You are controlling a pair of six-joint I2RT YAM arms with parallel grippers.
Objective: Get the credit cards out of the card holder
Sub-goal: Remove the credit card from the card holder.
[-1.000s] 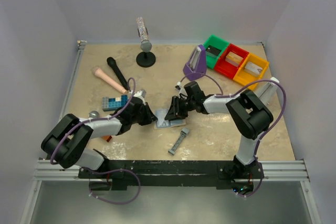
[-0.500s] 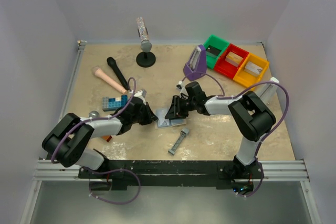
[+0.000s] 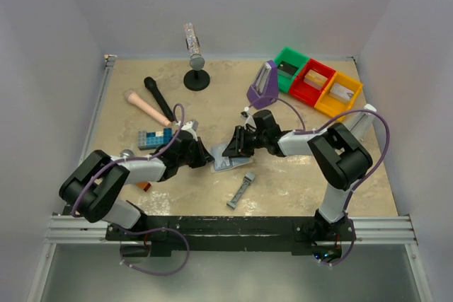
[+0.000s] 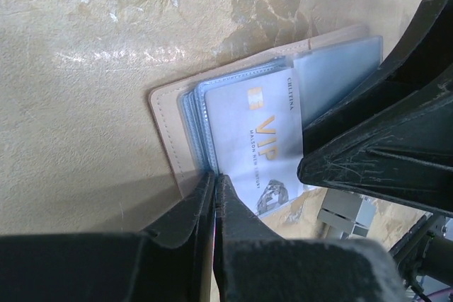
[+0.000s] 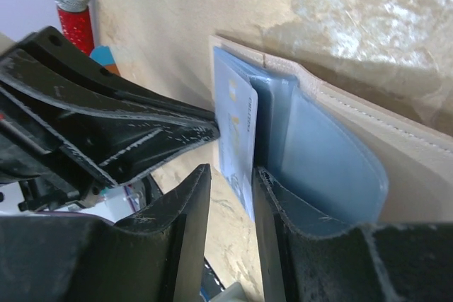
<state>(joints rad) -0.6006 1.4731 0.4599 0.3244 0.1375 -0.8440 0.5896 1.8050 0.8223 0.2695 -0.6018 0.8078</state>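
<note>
I worked in a lab cell: blank walls (image 3: pixel 283 5) boxed the table (image 3: pixel 219 104), a metal rail (image 3: pixel 71 230) at its edge.

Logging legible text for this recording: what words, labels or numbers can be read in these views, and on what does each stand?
"VIP": large gold letters on the silver-grey credit card lying in the card holder.
Small print beside "VIP" and along the card's edge: too small to read with certainty.
Right wrist view: the same card's print is too oblique to read.
Top view: nothing legible.
</note>
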